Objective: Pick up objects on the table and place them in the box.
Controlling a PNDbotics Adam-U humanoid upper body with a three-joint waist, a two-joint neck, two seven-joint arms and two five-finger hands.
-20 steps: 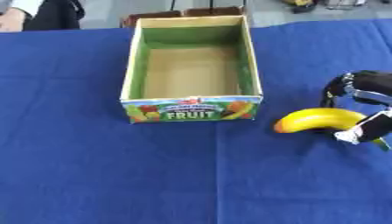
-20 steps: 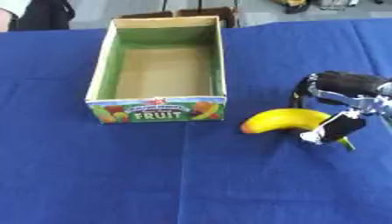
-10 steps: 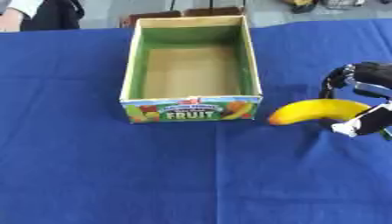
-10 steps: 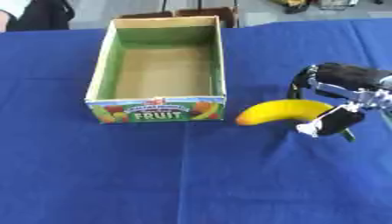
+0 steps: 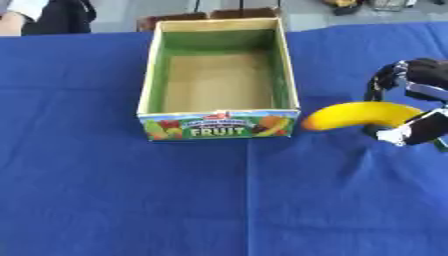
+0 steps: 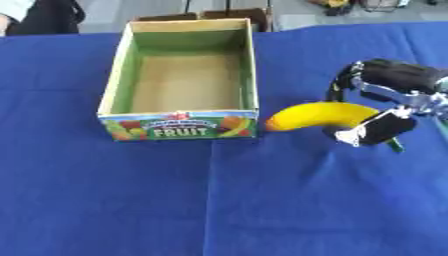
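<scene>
A yellow banana [image 6: 317, 114] hangs just above the blue cloth, to the right of the box, its tip close to the box's front right corner. My right hand [image 6: 381, 100] comes in from the right and is shut on the banana's right end, fingers above and thumb below. The open cardboard box [image 5: 219, 124] with green inner walls and a "FRUIT" label stands at the centre back and holds nothing. My left hand shows in neither view.
A blue cloth [image 5: 131, 200] covers the whole table. Beyond the far edge stand a dark chair back [image 5: 210, 14] and a person's dark sleeve [image 5: 61, 15] at the upper left.
My right hand has lifted the banana off the cloth and carried it left, toward the box's front right corner.
</scene>
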